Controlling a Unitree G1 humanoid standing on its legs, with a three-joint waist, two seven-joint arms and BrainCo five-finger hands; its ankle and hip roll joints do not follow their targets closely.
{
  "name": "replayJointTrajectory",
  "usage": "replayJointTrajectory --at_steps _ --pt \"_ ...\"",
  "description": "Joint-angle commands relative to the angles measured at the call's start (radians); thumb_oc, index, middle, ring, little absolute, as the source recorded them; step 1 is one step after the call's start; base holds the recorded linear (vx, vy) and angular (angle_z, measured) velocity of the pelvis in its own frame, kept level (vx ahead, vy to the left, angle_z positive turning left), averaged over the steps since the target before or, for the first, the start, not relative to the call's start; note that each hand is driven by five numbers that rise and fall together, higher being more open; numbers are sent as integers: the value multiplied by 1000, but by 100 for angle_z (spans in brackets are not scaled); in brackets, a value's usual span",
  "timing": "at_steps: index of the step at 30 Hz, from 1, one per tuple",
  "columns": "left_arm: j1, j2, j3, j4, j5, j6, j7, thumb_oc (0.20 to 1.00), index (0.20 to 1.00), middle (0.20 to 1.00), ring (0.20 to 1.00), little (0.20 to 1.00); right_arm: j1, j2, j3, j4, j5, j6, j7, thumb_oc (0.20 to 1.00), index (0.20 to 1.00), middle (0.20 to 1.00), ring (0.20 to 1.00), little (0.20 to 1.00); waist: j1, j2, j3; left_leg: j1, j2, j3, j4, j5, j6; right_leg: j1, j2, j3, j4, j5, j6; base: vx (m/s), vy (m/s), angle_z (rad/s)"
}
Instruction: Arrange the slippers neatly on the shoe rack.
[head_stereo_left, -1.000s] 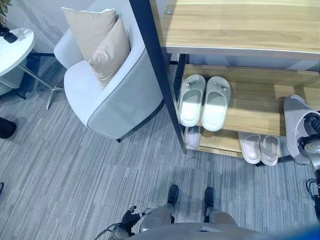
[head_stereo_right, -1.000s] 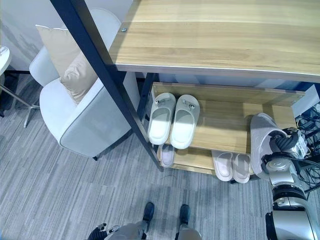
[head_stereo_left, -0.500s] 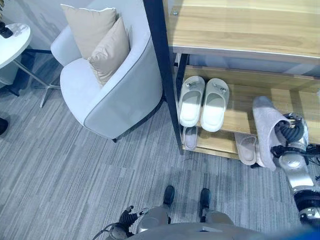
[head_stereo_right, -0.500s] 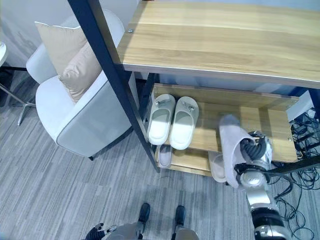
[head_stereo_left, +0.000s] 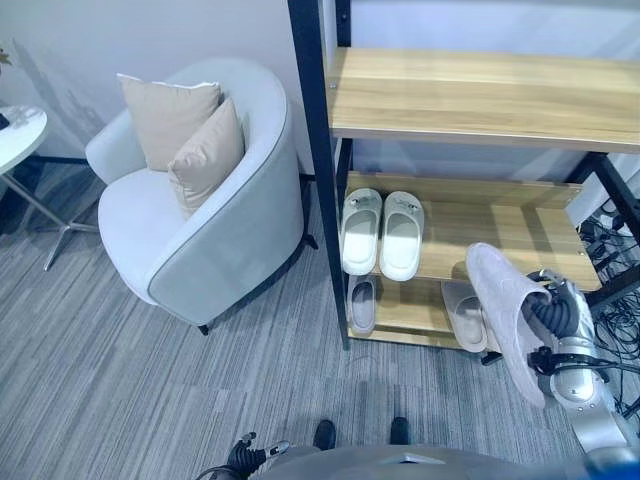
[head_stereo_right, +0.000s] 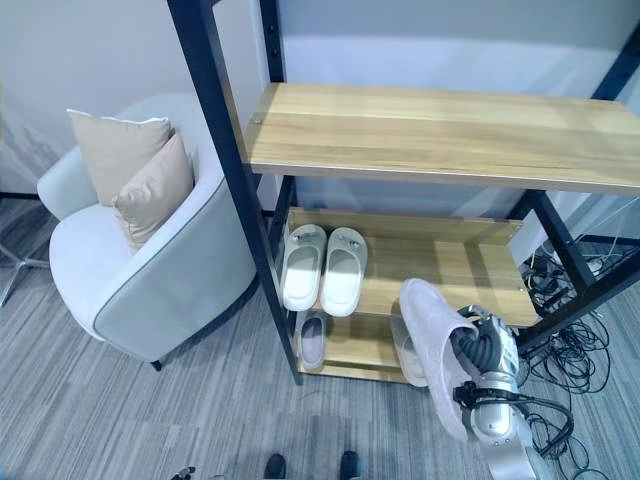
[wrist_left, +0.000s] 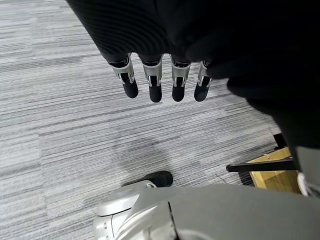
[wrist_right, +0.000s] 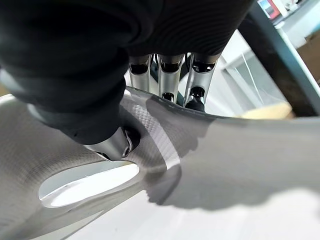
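Observation:
A grey slipper hangs toe-up in front of the shoe rack's lower right part. My right hand is shut on it, thumb inside the opening and fingers over the strap of the slipper. A white pair lies side by side at the left of the middle shelf. On the bottom shelf lie a small slipper at the left and a pale one, partly hidden by the held slipper. My left hand hangs open over the floor.
A light grey armchair with two beige cushions stands just left of the rack. A round white table is at the far left. Cables lie by the rack's right post. The wide top shelf is bare.
The camera has pulled back, so more of the rack shows. My right hand has carried the grey slipper from the right end of the middle shelf leftward, out in front of the bottom shelf.

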Motion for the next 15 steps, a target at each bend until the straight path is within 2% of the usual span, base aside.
replayJointTrajectory --at_steps 1,2,4,11,15 --pt "-35 -49 6 79 17 -7 -1 1000 1000 1000 1000 1000 -30 17 -34 -44 85 -57 4 200 200 200 200 200 21 -22 25 39 -15 6 49 -125 -1 81 -52 -23 61 -93 74 2 8 -20" --pt "-35 -49 6 79 17 -7 -1 1000 1000 1000 1000 1000 -30 17 -34 -44 85 -57 4 200 200 200 200 200 22 -22 25 39 -15 6 49 -125 -1 81 -52 -22 61 -93 74 -3 3 -20" --pt "-28 -41 36 73 -5 -12 -3 1000 1000 1000 1000 1000 64 78 -46 -47 161 -62 45 200 200 200 200 200 5 -23 19 50 -17 13 68 -142 1 86 -55 -11 73 -100 70 9 -4 -10" --pt "-15 -27 52 49 -27 -22 -5 1000 1000 1000 1000 1000 103 90 -50 -52 168 -63 55 200 200 200 200 200 -5 -20 33 44 -18 9 107 -158 -2 80 -55 -9 114 -117 63 -15 -4 -1" --pt "-53 -16 81 3 -148 -32 -4 1000 1000 1000 1000 1000 58 89 -37 -53 202 -66 51 200 200 200 200 200 -10 -28 125 -66 -25 7 273 -192 -2 -32 -59 -13 295 -169 50 -217 -16 3"
